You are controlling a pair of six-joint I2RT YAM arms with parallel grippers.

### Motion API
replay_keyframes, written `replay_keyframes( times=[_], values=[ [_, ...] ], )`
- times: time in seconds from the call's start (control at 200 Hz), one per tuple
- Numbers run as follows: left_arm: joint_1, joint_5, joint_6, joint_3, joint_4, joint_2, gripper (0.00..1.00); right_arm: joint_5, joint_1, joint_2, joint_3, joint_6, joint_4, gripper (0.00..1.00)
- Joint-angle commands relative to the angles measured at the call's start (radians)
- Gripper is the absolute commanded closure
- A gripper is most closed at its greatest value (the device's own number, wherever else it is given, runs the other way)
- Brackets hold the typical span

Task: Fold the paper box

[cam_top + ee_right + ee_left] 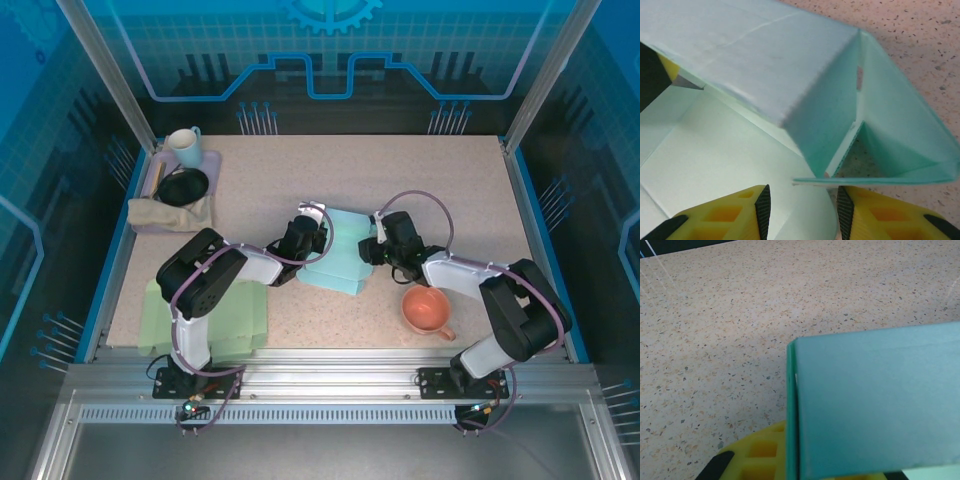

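Paper box (340,262) wall tight in left pincer (312,232); flap edge (875,180) inside half-open right pincer (801,200).

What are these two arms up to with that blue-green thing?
They are folding a teal paper box in the middle of the table. The left gripper is shut on one wall, holding it up. The right gripper is open, with a loose flap's edge between its fingers. The box is only partly formed.
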Motion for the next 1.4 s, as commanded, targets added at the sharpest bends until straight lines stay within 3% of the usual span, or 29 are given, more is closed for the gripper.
replay_keyframes(
  times=[0.0,0.295,0.5,0.655,0.81,0.95,1.2,1.396],
  values=[
    [-0.008,0.033,0.013,-0.009,-0.112,0.047,1.0,-0.017,0.015,-0.041,0.008,-0.015,0.031,0.58],
    [-0.007,0.031,0.012,-0.005,-0.122,0.048,1.0,0.041,0.021,-0.149,-0.001,0.009,-0.093,0.57],
    [-0.008,0.03,0.012,-0.003,-0.124,0.048,1.0,0.236,0.052,-0.258,-0.017,0.029,-0.232,0.56],
    [-0.008,0.031,0.012,-0.002,-0.127,0.049,1.0,0.462,0.048,-0.325,-0.062,0.074,-0.273,0.55],
    [-0.008,0.032,0.012,-0.001,-0.128,0.048,1.0,0.542,0.012,-0.318,-0.076,0.067,-0.282,0.54],
    [-0.008,0.033,0.013,-0.003,-0.127,0.048,1.0,0.364,-0.068,-0.243,-0.061,0.035,-0.221,0.53],
    [-0.008,0.037,0.016,-0.008,-0.116,0.047,1.0,0.154,-0.074,-0.109,-0.013,-0.033,-0.096,0.54],
    [-0.008,0.04,0.018,-0.011,-0.111,0.047,1.0,0.11,-0.075,-0.052,-0.006,-0.097,-0.023,0.54]
  ],
)
